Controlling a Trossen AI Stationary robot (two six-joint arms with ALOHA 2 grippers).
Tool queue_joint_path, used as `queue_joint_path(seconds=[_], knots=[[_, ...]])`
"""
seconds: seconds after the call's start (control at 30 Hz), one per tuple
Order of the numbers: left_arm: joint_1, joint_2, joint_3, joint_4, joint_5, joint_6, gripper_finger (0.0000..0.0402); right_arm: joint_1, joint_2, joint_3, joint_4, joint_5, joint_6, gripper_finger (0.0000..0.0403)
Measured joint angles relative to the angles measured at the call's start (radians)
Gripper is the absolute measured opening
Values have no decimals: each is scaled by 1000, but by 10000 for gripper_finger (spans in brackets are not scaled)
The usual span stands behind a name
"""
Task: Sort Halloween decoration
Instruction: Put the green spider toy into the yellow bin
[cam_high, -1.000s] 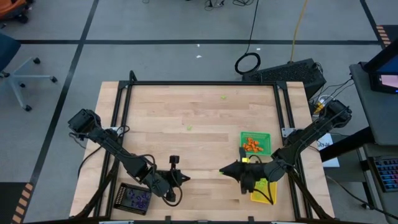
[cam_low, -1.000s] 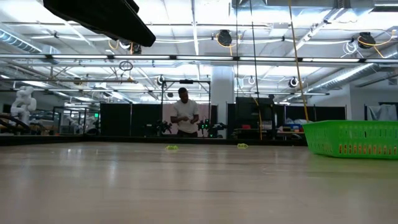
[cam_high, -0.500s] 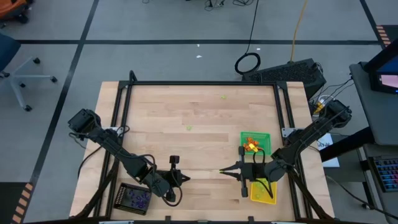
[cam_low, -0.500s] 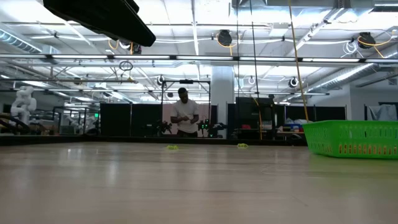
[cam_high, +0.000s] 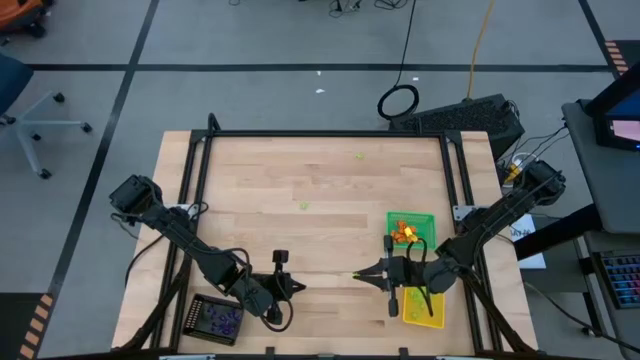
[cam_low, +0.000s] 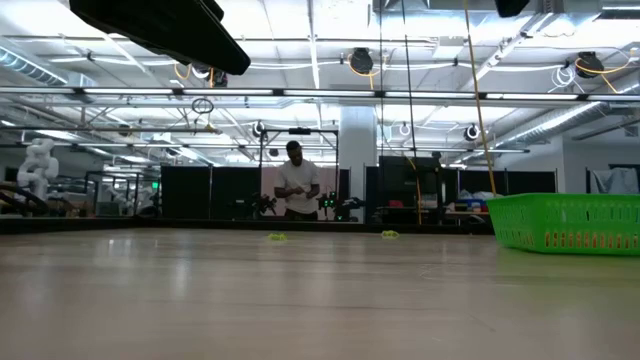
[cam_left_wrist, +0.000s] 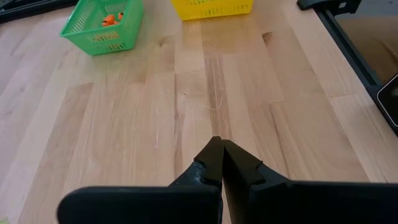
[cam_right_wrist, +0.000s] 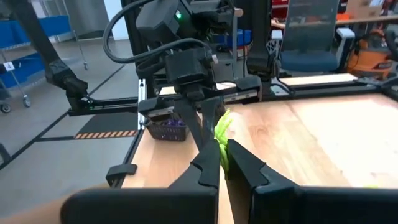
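Of the Halloween decoration, my right gripper (cam_right_wrist: 224, 153) is shut on one lime green trinket (cam_right_wrist: 222, 132), held above the table's near middle (cam_high: 362, 275). Two more lime green trinkets (cam_high: 360, 155) (cam_high: 304, 205) lie loose on the wood farther back. Orange trinkets (cam_high: 404, 233) lie in the green tray (cam_high: 428, 218), and purple ones (cam_high: 220, 318) in the black tray (cam_high: 195, 312). My left gripper (cam_high: 300, 286) (cam_left_wrist: 219, 155) is shut with nothing in it, hovering near the front edge and pointing toward my right gripper. My right gripper pinches the lime green trinket's lower end (cam_right_wrist: 222, 149) between its two fingertips. The fingers lie about level and point toward the table's left. The trinket sticks out past the tips, clear of the table.
A yellow tray (cam_high: 424, 310) stands at the near right, just in front of the green tray. The black frame rails (cam_high: 325, 134) run along the table's far and side edges. Bare wood lies between the two grippers and across the far half. A person (cam_low: 297, 182) stands far off in the room.
My right gripper has rolled about the line it points along while staying in place, still shut on the lime green trinket. My left arm has kept still.
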Motion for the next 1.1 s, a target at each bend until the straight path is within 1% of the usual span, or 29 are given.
queue_joint_path(seconds=[0.3, 0.37, 0.43, 0.6, 0.8, 0.93, 1.03, 1.1], knots=[[0, 0, 0, 0, 0, 0, 8, 0, -3, 0, -62, -12, 100, 0], [0, 0, 0, 0, 0, 0, 8, 1, -22, 0, -102, -72, 110, 0], [0, 0, 0, 0, 0, 0, 8, 1, -44, 0, -157, -132, 166, 0], [0, 0, 0, 0, 0, 0, 8, 2, -107, 0, -416, -234, 376, 0], [0, 0, 0, 0, 0, -2, 8, 13, -157, 0, -762, -393, 657, 0], [0, 0, 0, 0, 0, -2, 8, 39, -166, 0, -981, -507, 837, 0], [0, 0, 0, 0, 0, -3, 8, 76, -167, 1, -1079, -574, 943, 0], [0, 0, 0, 0, 0, -3, 8, 109, -166, 11, -1127, -583, 993, 0]])
